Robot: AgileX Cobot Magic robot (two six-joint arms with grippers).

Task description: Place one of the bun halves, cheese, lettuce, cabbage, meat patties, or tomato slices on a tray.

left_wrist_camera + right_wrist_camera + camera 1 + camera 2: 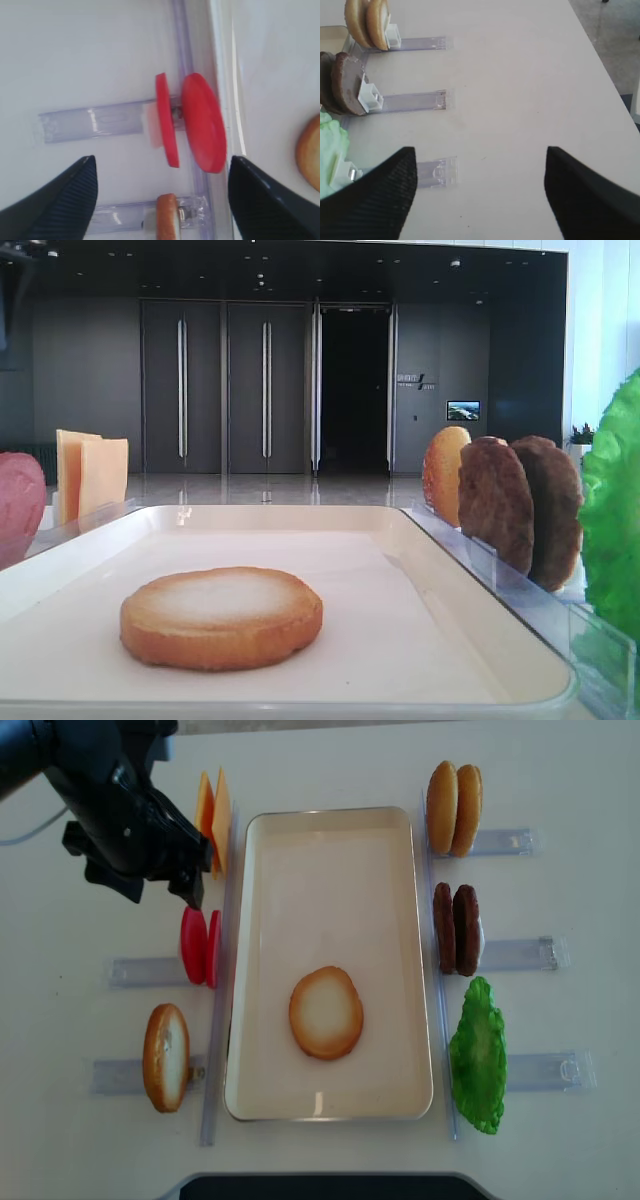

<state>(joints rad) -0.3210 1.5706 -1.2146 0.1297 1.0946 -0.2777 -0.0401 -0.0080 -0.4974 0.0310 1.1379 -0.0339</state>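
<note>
One bun half (pixel 326 1012) lies pale face up on the cream tray (pixel 330 840); it also shows as the bun half (pixel 222 617) in the low view. My left gripper (pixel 198 872) hangs open left of the tray, above two red tomato slices (pixel 202 122) upright in their rack, holding nothing. In its wrist view the left gripper (pixel 161 172) spans them. My right gripper (pixel 477 170) is open and empty over bare table right of the racks. Cheese (pixel 212 810), meat patties (pixel 456 928) and lettuce (pixel 478 1055) stand in racks.
Clear plastic racks (pixel 520 955) line both long sides of the tray. Another bun (pixel 166 1057) stands in the front left rack and two orange-golden buns (pixel 454 808) in the back right one. A dark base (pixel 320 1187) sits at the table's front edge.
</note>
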